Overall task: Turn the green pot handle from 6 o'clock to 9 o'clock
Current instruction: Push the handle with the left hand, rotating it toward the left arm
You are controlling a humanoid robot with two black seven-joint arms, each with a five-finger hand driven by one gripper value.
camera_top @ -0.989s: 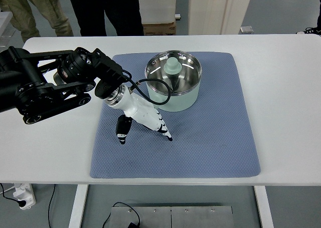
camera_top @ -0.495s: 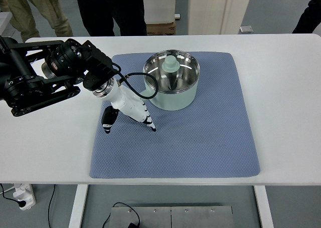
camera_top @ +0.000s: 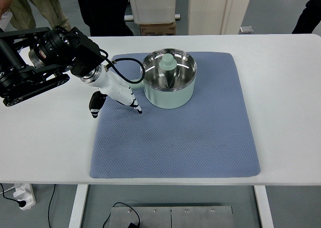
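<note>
The green pot [camera_top: 168,85] sits at the back of the blue mat [camera_top: 200,138], glass lid on. It looks rigid and smooth-sided (likely slippery), so the handle [camera_top: 125,71] is the place to hold. The left hand [camera_top: 116,93] hangs beside it, fingers loose, holding nothing.

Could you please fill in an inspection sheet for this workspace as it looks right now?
Surface: white table with a blue mat laid on it.
Job's things: green pot stands on the mat's far part, with a lid and a green knob; its handle cannot be made out.
Clutter: nothing seen on the table.
Grippers: left robot hand left of the pot, fingers relaxed, holding nothing, apart from the pot. Right arm not in view.
Cables: black cable loops from the wrist beside the pot; more cable on the floor.
Surroundings: people standing beyond the table, white bins behind.
</note>
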